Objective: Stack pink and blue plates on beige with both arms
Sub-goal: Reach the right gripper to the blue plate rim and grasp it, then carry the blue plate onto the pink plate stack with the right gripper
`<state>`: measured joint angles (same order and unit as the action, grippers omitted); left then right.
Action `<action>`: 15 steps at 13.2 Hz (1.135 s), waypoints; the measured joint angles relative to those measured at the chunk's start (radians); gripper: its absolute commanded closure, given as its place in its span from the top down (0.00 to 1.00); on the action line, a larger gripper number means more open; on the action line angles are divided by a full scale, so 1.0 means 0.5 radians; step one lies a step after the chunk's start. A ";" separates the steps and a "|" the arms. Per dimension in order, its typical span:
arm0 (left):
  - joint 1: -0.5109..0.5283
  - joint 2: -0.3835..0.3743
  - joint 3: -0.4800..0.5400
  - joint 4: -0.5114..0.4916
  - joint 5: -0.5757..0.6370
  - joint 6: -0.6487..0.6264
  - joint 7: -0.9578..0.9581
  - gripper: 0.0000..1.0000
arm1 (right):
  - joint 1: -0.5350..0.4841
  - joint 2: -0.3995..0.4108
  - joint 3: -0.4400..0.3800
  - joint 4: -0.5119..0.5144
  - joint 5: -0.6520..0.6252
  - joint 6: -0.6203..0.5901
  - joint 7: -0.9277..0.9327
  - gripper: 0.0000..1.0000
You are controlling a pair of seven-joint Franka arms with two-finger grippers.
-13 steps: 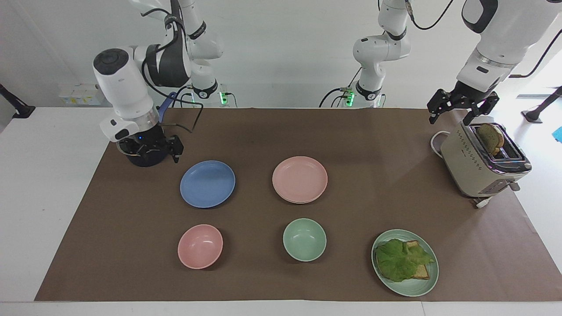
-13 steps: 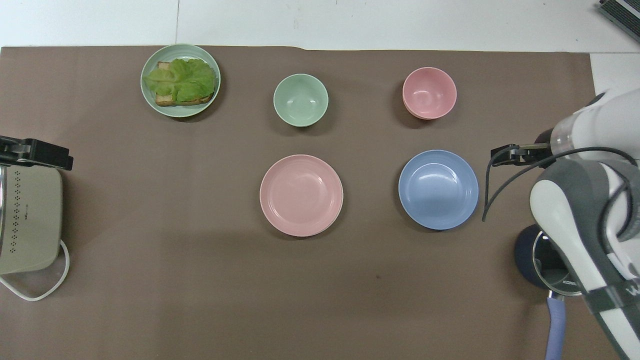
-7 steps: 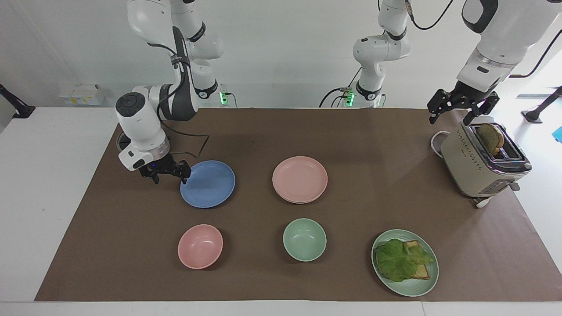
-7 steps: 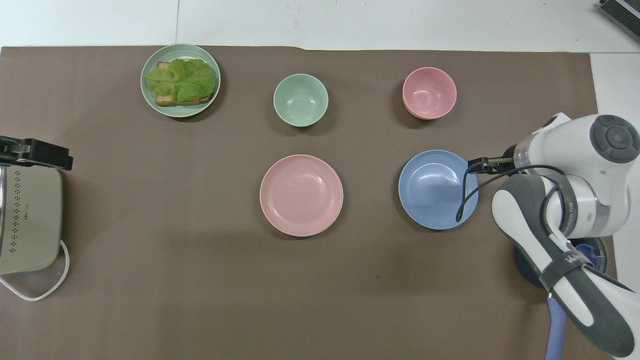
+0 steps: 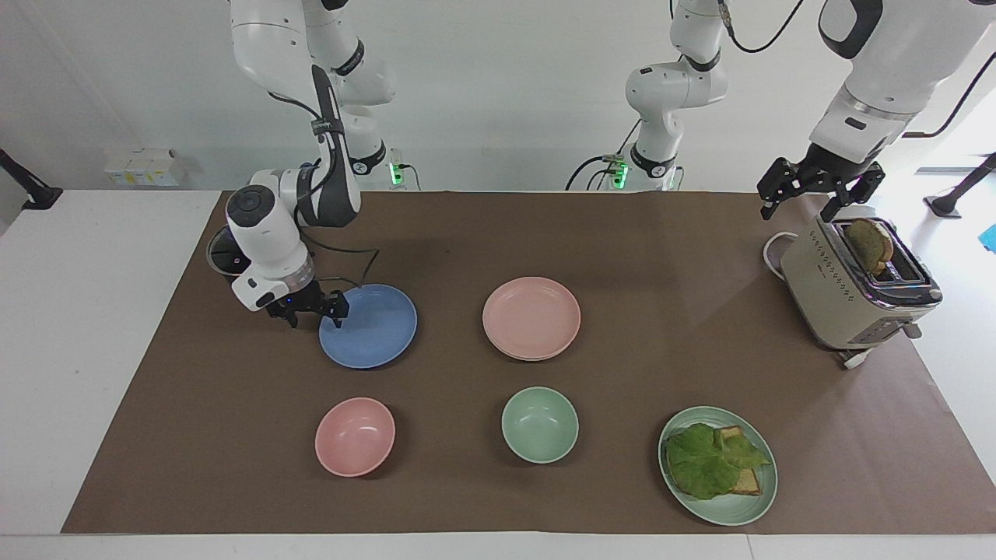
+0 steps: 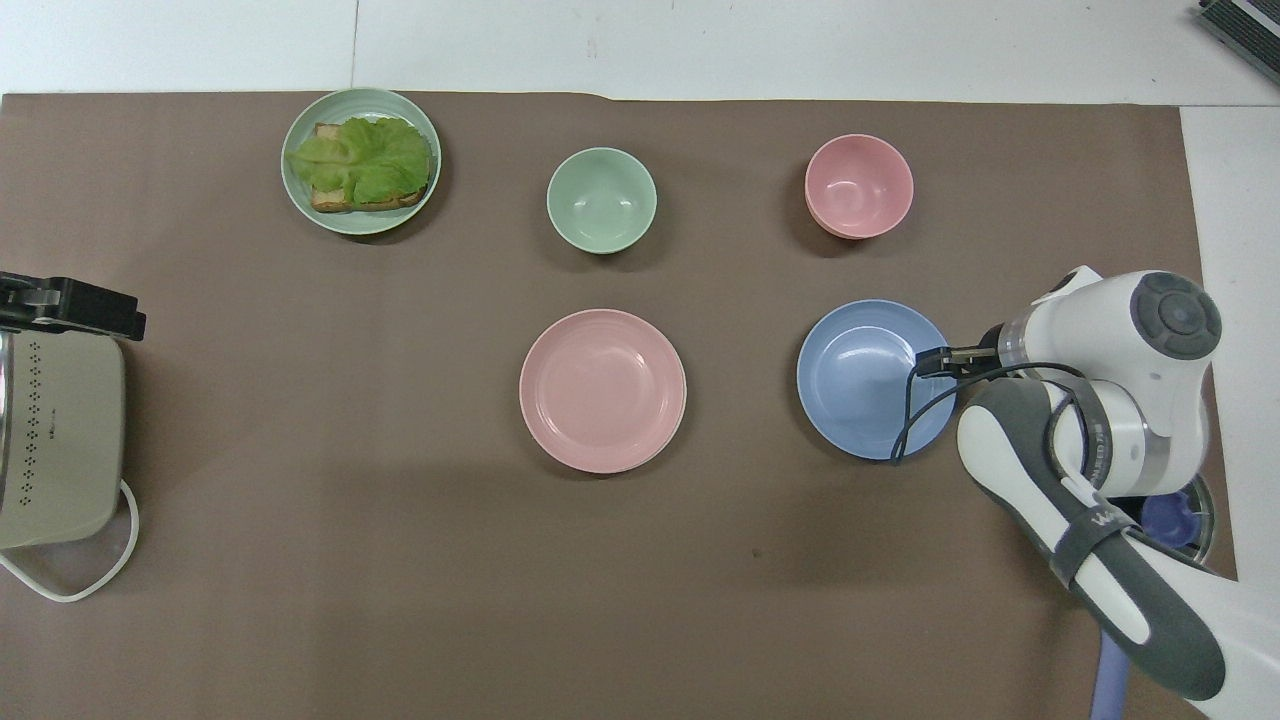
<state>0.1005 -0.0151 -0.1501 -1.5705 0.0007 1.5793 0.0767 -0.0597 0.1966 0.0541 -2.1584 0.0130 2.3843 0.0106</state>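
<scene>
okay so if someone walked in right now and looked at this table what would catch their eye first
Probably the right end effector, down at the rim of the blue plate at the right arm's end of the table. Next, the pink plate mid-table, lying on another plate whose edge just shows beneath it. Then the left end effector, open and waiting over the toaster, which has a slice of bread standing in its slot.
</scene>
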 measured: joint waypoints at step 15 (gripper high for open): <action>0.000 0.000 0.001 0.000 0.000 0.000 0.000 1.00 | -0.019 -0.136 0.020 0.005 0.497 -0.051 -0.169 0.00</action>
<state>0.1005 -0.0151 -0.1497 -1.5705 0.0007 1.5793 0.0767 -0.0692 0.1286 0.0642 -2.1559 0.2615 2.3587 -0.0742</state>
